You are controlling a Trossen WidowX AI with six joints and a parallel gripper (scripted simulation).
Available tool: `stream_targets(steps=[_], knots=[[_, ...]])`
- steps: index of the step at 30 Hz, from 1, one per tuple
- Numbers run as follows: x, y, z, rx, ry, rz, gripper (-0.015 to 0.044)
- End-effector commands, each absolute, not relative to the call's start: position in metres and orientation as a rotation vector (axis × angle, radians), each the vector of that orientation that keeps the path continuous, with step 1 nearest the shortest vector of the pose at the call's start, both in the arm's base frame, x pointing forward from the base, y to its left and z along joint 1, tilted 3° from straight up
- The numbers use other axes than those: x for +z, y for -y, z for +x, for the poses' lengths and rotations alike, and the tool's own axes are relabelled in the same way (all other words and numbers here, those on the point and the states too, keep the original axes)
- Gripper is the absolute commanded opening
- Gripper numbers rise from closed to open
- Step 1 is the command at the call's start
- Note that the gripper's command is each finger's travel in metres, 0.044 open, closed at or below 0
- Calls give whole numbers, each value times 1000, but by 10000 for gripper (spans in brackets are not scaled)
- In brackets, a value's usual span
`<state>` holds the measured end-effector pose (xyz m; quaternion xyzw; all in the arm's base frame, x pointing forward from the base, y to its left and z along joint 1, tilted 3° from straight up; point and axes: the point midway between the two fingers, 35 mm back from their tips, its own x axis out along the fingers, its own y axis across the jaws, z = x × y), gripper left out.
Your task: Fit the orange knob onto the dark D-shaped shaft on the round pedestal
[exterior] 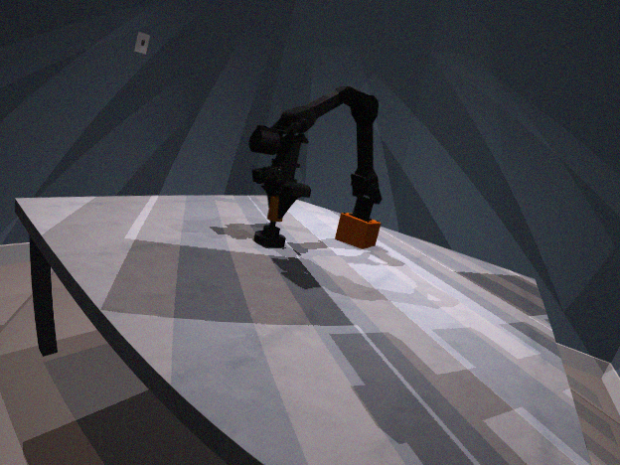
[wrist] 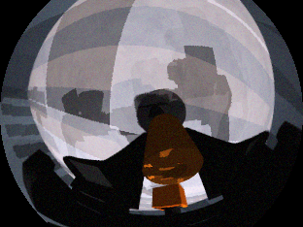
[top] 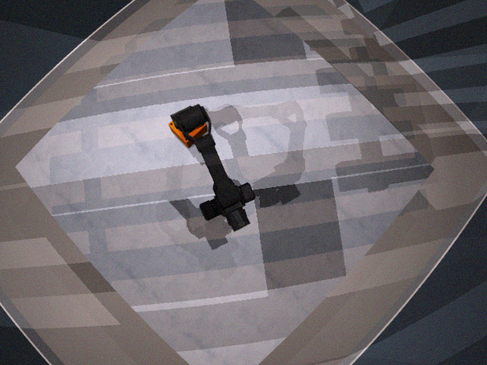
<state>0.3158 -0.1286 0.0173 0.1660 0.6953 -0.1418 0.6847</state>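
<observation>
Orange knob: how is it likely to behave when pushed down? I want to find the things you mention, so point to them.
The orange knob (exterior: 274,208) (wrist: 171,147) is probably stiff: it shows no visible squashing between the gripper's fingers. Its tapered, rounded side in the wrist view suggests it might roll if dropped sideways.

knob's hole hidden, shaft's flat side hidden

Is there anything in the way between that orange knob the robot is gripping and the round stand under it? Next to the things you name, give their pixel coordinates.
Nothing visible is in the way. The gripper (exterior: 275,219) holds the orange knob (exterior: 274,208) (wrist: 172,150) just above the round pedestal (exterior: 269,238) (wrist: 141,113). The orange block (exterior: 356,231) at the arm's foot stands off to one side.
</observation>
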Motion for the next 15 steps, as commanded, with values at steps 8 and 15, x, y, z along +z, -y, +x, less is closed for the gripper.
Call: stream_targets(steps=[8, 15], knots=[[16, 131, 322, -325, -1551, 372, 0], [14, 131, 321, -325, -1552, 372, 0]])
